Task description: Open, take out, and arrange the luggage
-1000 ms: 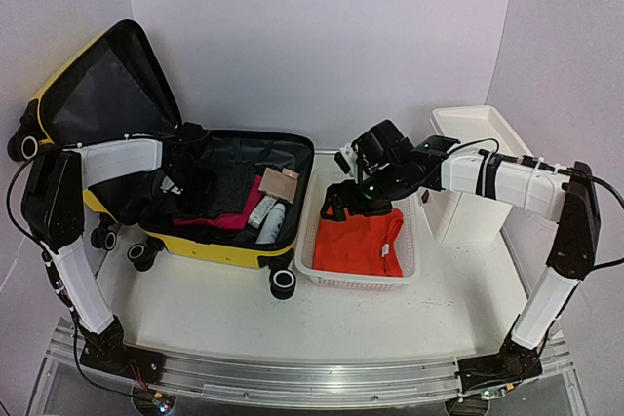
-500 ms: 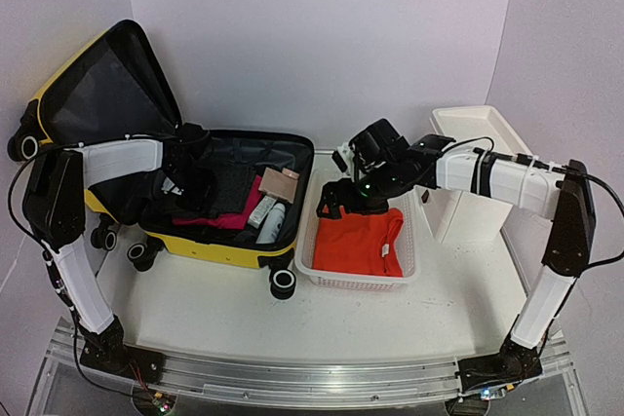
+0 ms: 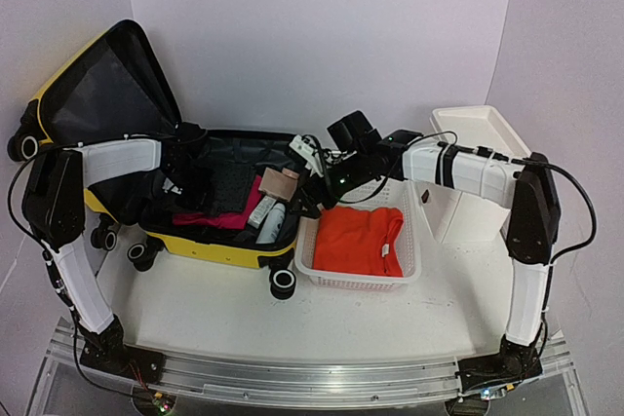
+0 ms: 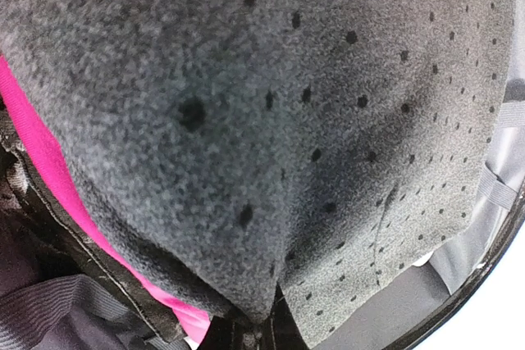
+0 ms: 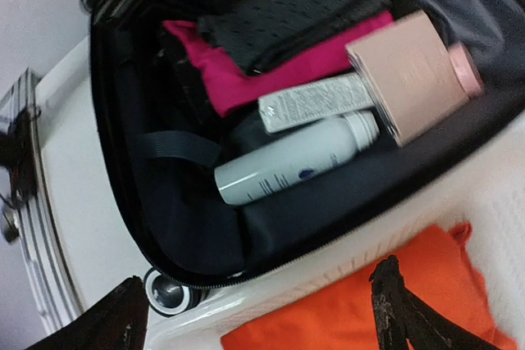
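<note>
Luggage: the small bright-yellow hard-shell suitcase lies open on the white table, its lid propped up at the far left with the dark lining on show.
Inside the luggage: a dark grey black-dotted fabric garment lies on a magenta cloth. Toward the right rim are a white plastic bottle, a small white box and a pale pink box.
Left gripper: down in the luggage's left half, pinched together on the grey garment, which bunches up toward it.
Right gripper: spread wide and holding nothing, it hovers over the luggage's right rim, above the bottle.
Beside the luggage: a white perforated plastic basket sits just off its right side, with a folded orange shirt inside.
Risk, left side: only a thin fold appears pinched, so a lift could let the garment slip or drag the magenta cloth up with it.
Risk, right side: the bottle is round and lying against the small white box, so a loose or off-centre closure may roll it or knock the pink box.
Risk, both: the two arms share one luggage, so crossing paths could make them collide.
</note>
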### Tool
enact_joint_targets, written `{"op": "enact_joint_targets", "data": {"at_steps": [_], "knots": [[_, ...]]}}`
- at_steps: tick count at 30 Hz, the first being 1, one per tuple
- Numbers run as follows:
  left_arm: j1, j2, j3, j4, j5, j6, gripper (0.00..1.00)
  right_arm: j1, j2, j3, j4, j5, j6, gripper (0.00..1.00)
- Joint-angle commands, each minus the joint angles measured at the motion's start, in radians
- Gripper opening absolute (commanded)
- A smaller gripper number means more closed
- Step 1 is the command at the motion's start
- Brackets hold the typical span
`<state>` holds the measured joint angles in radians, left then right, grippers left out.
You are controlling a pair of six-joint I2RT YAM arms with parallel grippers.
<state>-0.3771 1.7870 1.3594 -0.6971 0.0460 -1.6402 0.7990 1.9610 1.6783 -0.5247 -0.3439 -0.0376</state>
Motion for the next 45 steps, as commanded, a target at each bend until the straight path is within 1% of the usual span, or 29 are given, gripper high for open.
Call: {"op": "enact_joint_targets", "data": {"at_steps": [1,2,3,6,9,13,18,20,22,26,31,36,40,45], "knots": [[0.010,-0.057,0.008,0.067,0.024,0.039,0.00,0.004,0.071,0.052,0.160,-0.181,-0.506,0.84],[0.011,-0.063,0.005,0.071,0.028,0.043,0.00,0.006,0.101,0.080,0.175,-0.196,-0.561,0.82],[0.012,-0.067,0.003,0.075,0.037,0.046,0.00,0.006,0.139,0.126,0.189,-0.196,-0.573,0.81],[0.019,-0.081,-0.003,0.088,0.080,0.053,0.00,0.016,0.267,0.273,0.203,-0.190,-0.571,0.84],[0.025,-0.104,-0.010,0.103,0.098,0.067,0.00,0.042,0.345,0.352,0.262,-0.151,-0.540,0.88],[0.036,-0.134,-0.026,0.112,0.127,0.084,0.00,0.087,0.450,0.477,0.295,-0.086,-0.523,0.89],[0.039,-0.170,-0.042,0.121,0.147,0.099,0.00,0.112,0.548,0.601,0.314,0.002,-0.517,0.88],[0.040,-0.187,-0.046,0.123,0.146,0.103,0.00,0.114,0.559,0.624,0.318,0.037,-0.498,0.88],[0.039,-0.200,-0.044,0.124,0.149,0.106,0.00,0.114,0.552,0.619,0.324,0.066,-0.503,0.90],[0.039,-0.213,-0.035,0.124,0.167,0.117,0.00,0.114,0.541,0.591,0.343,0.105,-0.585,0.97],[0.040,-0.223,-0.040,0.125,0.172,0.121,0.00,0.112,0.542,0.610,0.348,0.128,-0.696,0.98],[0.040,-0.225,-0.040,0.125,0.180,0.130,0.00,0.098,0.568,0.656,0.352,0.059,-0.802,0.98],[0.045,-0.228,-0.047,0.125,0.182,0.133,0.00,0.087,0.612,0.721,0.354,0.052,-0.834,0.98],[0.047,-0.220,-0.037,0.127,0.201,0.136,0.00,0.081,0.657,0.751,0.354,-0.039,-0.895,0.98]]}}
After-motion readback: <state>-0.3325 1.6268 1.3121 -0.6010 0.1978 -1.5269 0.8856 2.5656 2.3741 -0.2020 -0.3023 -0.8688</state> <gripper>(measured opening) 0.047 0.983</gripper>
